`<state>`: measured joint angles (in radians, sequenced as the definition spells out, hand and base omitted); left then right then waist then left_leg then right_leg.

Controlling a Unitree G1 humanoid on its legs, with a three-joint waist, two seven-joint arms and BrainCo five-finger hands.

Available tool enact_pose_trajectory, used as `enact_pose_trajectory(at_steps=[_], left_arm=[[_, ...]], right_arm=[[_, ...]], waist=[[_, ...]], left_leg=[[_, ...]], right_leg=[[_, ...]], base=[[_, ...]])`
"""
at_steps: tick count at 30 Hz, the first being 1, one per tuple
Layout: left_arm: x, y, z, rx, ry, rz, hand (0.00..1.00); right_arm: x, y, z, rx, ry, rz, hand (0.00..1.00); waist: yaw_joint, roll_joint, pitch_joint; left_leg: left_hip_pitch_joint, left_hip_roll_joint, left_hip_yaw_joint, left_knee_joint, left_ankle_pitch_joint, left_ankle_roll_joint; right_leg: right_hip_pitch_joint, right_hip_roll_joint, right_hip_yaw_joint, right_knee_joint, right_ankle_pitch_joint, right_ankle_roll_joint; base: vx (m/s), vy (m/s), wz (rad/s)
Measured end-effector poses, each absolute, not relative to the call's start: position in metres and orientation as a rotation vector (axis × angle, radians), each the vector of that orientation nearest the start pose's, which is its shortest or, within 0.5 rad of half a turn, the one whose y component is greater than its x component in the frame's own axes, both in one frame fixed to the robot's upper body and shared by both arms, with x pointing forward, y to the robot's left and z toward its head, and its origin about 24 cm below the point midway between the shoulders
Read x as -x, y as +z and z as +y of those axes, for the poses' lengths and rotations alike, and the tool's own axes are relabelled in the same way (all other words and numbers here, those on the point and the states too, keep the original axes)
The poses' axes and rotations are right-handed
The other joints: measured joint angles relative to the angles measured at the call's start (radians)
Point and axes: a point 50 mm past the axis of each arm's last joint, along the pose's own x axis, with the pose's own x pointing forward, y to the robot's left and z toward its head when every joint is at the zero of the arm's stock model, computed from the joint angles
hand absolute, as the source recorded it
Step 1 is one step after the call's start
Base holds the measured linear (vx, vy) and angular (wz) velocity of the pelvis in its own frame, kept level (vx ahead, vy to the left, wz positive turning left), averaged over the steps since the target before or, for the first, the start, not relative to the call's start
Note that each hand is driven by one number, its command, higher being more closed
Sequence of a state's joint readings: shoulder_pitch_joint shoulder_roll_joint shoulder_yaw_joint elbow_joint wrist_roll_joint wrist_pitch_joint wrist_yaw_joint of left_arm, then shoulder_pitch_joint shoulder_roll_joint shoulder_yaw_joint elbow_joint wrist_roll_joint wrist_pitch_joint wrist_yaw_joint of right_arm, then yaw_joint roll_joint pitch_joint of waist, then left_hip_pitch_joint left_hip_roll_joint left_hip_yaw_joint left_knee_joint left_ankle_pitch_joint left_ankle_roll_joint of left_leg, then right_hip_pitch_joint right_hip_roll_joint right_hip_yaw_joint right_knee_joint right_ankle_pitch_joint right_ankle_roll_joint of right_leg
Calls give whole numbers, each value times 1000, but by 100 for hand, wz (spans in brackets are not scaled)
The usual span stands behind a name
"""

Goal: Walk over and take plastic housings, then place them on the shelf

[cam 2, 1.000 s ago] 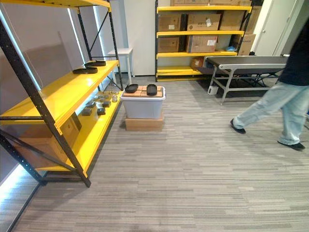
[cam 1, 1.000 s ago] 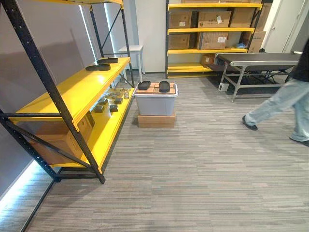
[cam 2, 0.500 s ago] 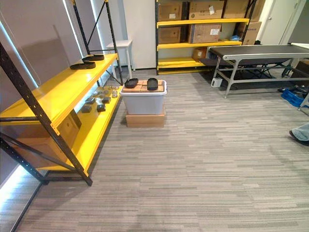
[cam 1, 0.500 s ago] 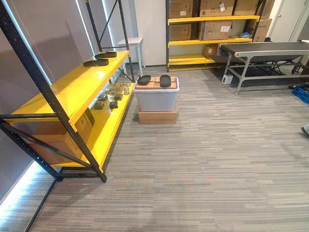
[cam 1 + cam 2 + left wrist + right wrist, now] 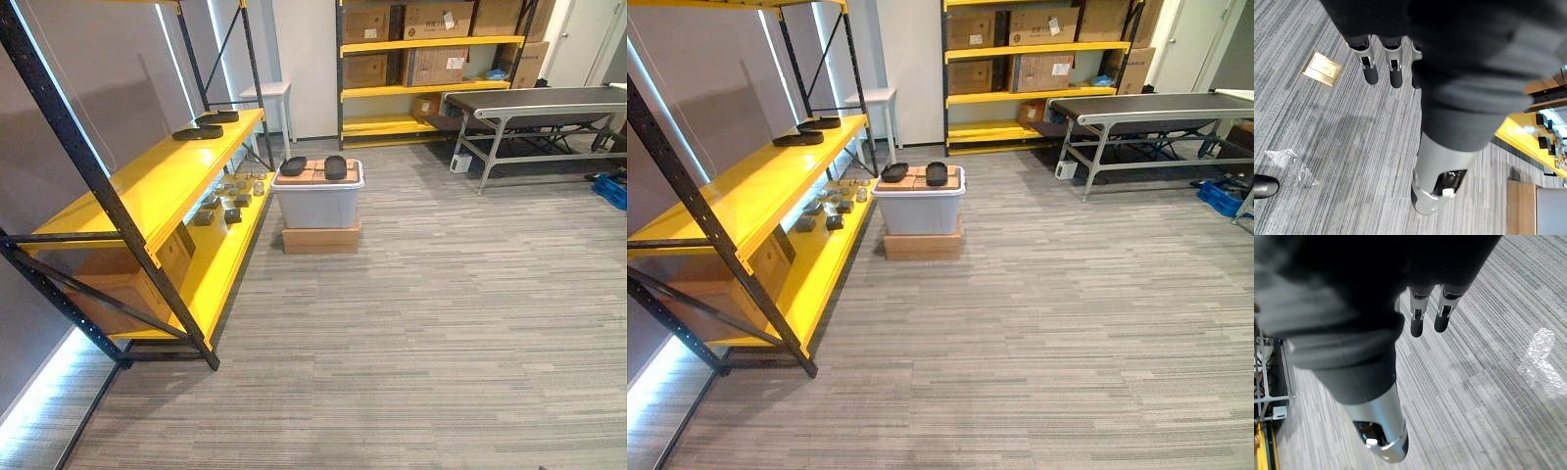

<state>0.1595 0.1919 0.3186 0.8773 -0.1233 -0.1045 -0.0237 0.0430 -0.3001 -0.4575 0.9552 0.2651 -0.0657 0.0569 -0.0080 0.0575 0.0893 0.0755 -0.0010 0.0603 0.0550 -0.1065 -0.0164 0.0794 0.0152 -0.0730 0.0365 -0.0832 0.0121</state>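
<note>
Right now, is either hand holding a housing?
No: the left hand and the right hand both hang straight-fingered above the carpet, holding nothing.

The grey striped carpet (image 5: 421,323) carries a flat cardboard box (image 5: 320,239) with a grey bin (image 5: 317,204) on top, and two dark plastic housings (image 5: 293,165) lie side by side on the brown cardboard boxes in the bin. Just beside the bin stands the yellow shelf rack (image 5: 147,181) on the same carpet. Its middle board holds another pair of housings (image 5: 198,132) at the far end, while the bottom board (image 5: 220,269) holds small dark parts (image 5: 231,201) – a brown carton (image 5: 118,279) sits under the middle board
</note>
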Motion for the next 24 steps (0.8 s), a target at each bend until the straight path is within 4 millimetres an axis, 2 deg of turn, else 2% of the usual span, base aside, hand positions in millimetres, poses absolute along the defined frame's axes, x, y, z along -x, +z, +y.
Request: enact_pose_trajectory(at_steps=[2, 4, 5, 6, 8, 9, 10, 12, 13, 14, 15, 16, 17, 18, 19, 20, 21, 22, 23, 24], left_arm=[[-102, -127, 274, 50, 456, 834, 0], [-110, -123, 271, 34, 430, 805, 0], [-115, -121, 267, 26, 404, 793, 0], [-119, -120, 265, 15, 389, 784, 0], [-126, -117, 268, -11, 379, 768, 0], [-127, -115, 268, -21, 374, 764, 0], [-129, -115, 268, -23, 372, 760, 0], [-139, -111, 268, -26, 368, 734, 0], [-149, -107, 269, -35, 361, 709, 0], [-159, -103, 269, -47, 354, 685, 0], [-164, -101, 269, -52, 351, 675, 0], [-164, -102, 268, -66, 342, 682, 0], [-166, -103, 267, -66, 334, 686, 0], [-166, -105, 265, -76, 325, 702, 0], [-164, -107, 264, -73, 321, 711, 0], [-160, -110, 261, -63, 321, 726, 0], [-155, -112, 261, -58, 325, 735, 0], [-154, -112, 262, -54, 328, 737, 0], [-152, -113, 263, -48, 337, 741, 0], [-150, -113, 264, -46, 343, 746, 0]], right_arm=[[-125, -108, -320, -175, -618, 745, 0], [-127, -107, -320, -176, -618, 738, 0], [-122, -109, -320, -172, -623, 749, 0], [-122, -110, -315, -172, -608, 756, 0], [-124, -116, -299, -195, -572, 763, 0], [-122, -120, -291, -213, -563, 774, 0], [-121, -122, -289, -215, -557, 783, 0], [-117, -124, -286, -216, -549, 797, 0], [-118, -124, -285, -218, -548, 795, 0], [-117, -124, -286, -219, -552, 796, 0], [-117, -124, -286, -219, -555, 795, 0], [-112, -126, -287, -219, -565, 808, 0], [-116, -125, -287, -231, -571, 798, 0], [-119, -125, -286, -251, -585, 787, 0], [-118, -126, -286, -254, -590, 791, 0], [-116, -126, -286, -255, -591, 793, 0], [-118, -126, -284, -249, -577, 793, 0], [-120, -126, -283, -248, -571, 791, 0], [-125, -125, -282, -246, -556, 783, 0], [-128, -124, -281, -247, -554, 776, 0]], waist=[[1, 2, 11], [4, -3, 43], [-4, -8, 58], [4, -4, 63], [-6, -13, 100], [-10, -13, 113], [-12, -13, 115], [-25, -9, 126], [-36, -11, 126], [-38, -19, 131], [-40, -23, 134], [-54, -19, 127], [-62, -10, 128], [-62, -14, 129], [-61, -15, 130], [-63, -13, 131], [-61, -7, 134], [-58, -3, 137], [-40, -3, 147], [-24, -11, 152]], left_leg=[[-27, -2, 3, 40, -21, 15], [-39, -15, 4, 99, -64, 33], [-42, -29, -9, 134, -91, 53], [-58, -29, -6, 162, -116, 65], [-33, -30, -16, 176, -135, 78], [-14, -19, -21, 176, -151, 78], [-2, -14, -27, 173, -155, 81], [35, 8, -54, 147, -168, 72], [57, 22, -68, 114, -172, 64], [83, 34, -76, 83, -181, 48], [100, 42, -83, 70, -187, 35], [128, 69, -98, 52, -195, 7], [125, 86, -99, 70, -190, -6], [117, 91, -94, 144, -172, -38], [110, 91, -91, 203, -158, -62], [59, 98, -91, 398, -111, -130], [-49, 124, -91, 694, -39, -204], [-108, 139, -87, 846, -36, -210], [-214, 163, -62, 1082, -41, -202], [-293, 185, -25, 1182, -44, -179]], right_leg=[[-26, -4, 1, 38, -19, 3], [-73, -27, -7, 172, -108, 44], [-116, -53, -25, 298, -157, 102], [-226, -75, -34, 524, -153, 102], [-370, -125, -83, 817, -126, 61], [-417, -132, -103, 868, -130, 66], [-428, -134, -113, 852, -133, 69], [-431, -126, -153, 674, -132, 69], [-431, -115, -180, 503, -119, 61], [-432, -102, -191, 334, -75, 37], [-431, -95, -190, 283, -9, 19], [-410, -73, -197, 269, 96, -27], [-419, -59, -210, 313, 54, -67], [-406, -60, -214, 362, 5, -97], [-383, -60, -215, 368, -14, -105], [-304, -46, -219, 336, -45, -104], [-207, -23, -220, 264, -57, -102], [-162, -7, -219, 232, -59, -104], [-74, 13, -210, 168, -61, -109], [-12, 24, -198, 116, -61, -109]], base=[[-66, 29, -3], [-66, 45, 10], [-45, 63, 10], [-39, 77, 9], [43, 92, 9], [109, 56, 14], [183, -4, 18], [237, -59, 31], [382, -126, 34], [528, -203, 34], [501, -215, 37], [596, -277, 30], [654, -289, 22], [667, -286, 1], [800, -305, 2], [788, -278, 7], [761, -259, 7], [465, -140, -6], [406, -113, -16], [490, -112, -26]])
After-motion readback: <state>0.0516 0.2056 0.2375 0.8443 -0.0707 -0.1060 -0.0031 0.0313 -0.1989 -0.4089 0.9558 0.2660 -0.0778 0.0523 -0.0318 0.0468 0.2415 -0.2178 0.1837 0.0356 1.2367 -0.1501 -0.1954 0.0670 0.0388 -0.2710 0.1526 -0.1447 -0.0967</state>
